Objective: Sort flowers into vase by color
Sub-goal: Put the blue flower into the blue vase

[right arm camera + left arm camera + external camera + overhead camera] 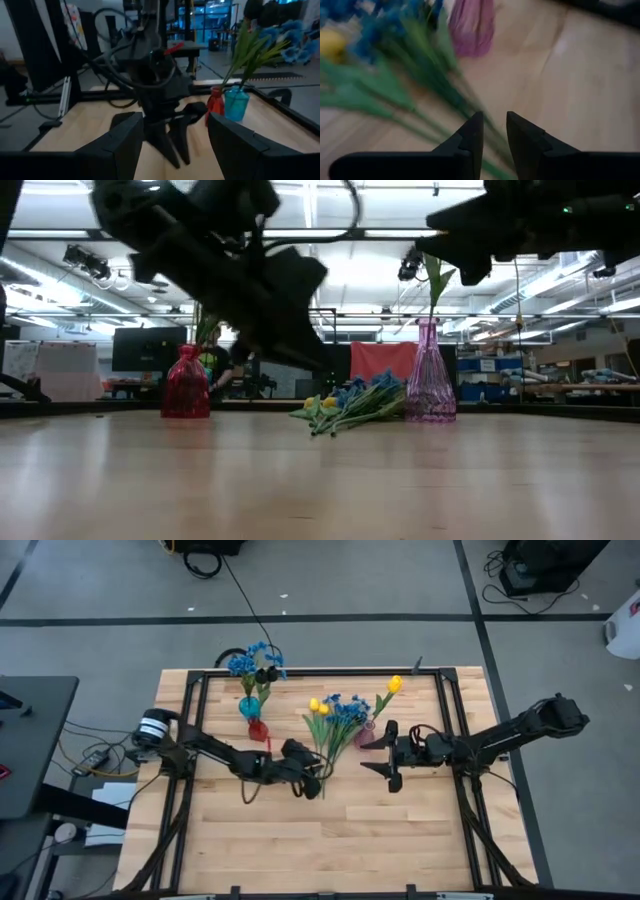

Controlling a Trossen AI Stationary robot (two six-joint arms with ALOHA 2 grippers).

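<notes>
Looking straight down: loose bundle of flowers (333,728) flat on the wooden table (330,840), blue blossoms and yellow tulips at the head end, green stems fanning toward the near edge. Just beside the bundle's heads, on the right-arm side, a purple vase (366,726) with one yellow tulip (395,684) upright in it. Well to the other side of the bundle, a teal vase (248,706) full of blue blossoms, and a red vase (258,730) just in front of it. Left gripper (318,783) at the stem ends of the bundle. Right gripper (390,756) beside the purple vase, on the side away from the bundle, fingers spread, holding nothing.

Seen from table height: bundle (350,405) lying low between the red vase (185,384) and the purple vase (430,380), resting against the foot of the purple one. Dark arm bulk hanging above the bundle; the left gripper's fingertips cannot be made out.

Past the left wrist: two dark fingers (470,137) close together with a narrow gap, right over blurred green stems (420,90); cannot tell whether a stem is pinched. Purple vase (472,27) beyond the bundle, blue and yellow heads beside it.

Past the right wrist: own fingers (235,142) wide apart and empty; between them, farther off, the left gripper (172,142) pointing down at the table, with the red vase (216,107) and teal vase (236,103) touching side by side behind it.
</notes>
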